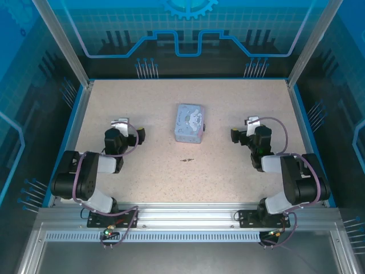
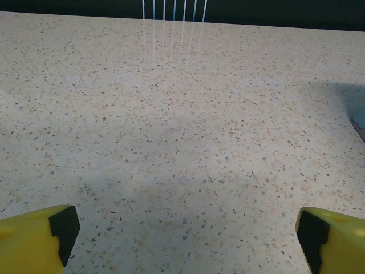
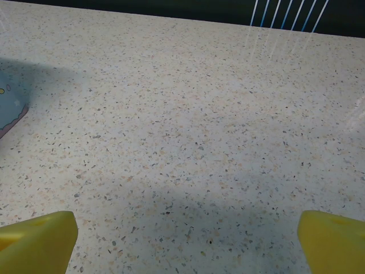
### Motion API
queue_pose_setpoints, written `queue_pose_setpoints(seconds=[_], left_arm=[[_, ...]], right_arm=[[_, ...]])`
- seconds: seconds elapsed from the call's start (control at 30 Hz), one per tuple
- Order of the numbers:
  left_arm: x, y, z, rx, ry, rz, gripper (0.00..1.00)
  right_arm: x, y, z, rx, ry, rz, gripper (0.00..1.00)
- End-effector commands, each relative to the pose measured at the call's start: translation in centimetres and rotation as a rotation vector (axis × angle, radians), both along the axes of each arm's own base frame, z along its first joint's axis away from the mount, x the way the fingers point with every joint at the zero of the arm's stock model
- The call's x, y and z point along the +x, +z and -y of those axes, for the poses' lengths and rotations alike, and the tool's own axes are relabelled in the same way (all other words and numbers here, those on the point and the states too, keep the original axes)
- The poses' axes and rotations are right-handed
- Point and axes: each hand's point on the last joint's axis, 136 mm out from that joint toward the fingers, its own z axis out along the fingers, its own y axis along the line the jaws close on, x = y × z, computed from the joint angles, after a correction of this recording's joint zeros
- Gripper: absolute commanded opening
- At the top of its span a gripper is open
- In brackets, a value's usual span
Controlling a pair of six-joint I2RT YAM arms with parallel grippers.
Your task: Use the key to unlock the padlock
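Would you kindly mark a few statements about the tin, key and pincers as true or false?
1. The tin lies beyond the key on the table. True.
2. The left pincer holds the key. False: the key lies loose on the table.
3. Both pincers are open. True.
4. The right pincer grips the tin. False: it is empty and apart from the tin.

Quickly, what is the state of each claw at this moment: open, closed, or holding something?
The left claw: open, yellow fingers wide apart, holding nothing.
The right claw: open, yellow fingers wide apart, holding nothing.
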Motion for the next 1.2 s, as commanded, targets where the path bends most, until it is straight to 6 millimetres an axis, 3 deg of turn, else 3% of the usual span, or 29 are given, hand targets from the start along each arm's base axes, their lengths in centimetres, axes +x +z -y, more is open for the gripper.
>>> queue_pose_setpoints(seconds=[0.0,0.77,0.9,1.1,1.17], left_arm=[[0.5,0.9,-0.3,0.005,0.007,0.023,0.99],[0.7,0.8,-0.9,0.008,0.046,0.016,0.99],[0.6,2.0,0.9,0.023,-0.056,0.004,0.99],[0.8,6.3,1.0,-0.046,-0.013,-0.097,0.99],[0.8,7.9,1.1,-0.114,0.012,-0.117,0.99]], right_arm=[[0.6,0.7,0.0,-0.005,0.007,0.018,1.0],[0.6,0.6,0.2,0.029,0.022,0.012,1.0],[0.7,3.4,2.0,0.004,-0.135,-0.056,1.0],[-0.9,9.1,3.3,0.283,-0.374,-0.281,1.0],[-1.7,8.8,3.7,0.356,-0.442,-0.345,1.0]])
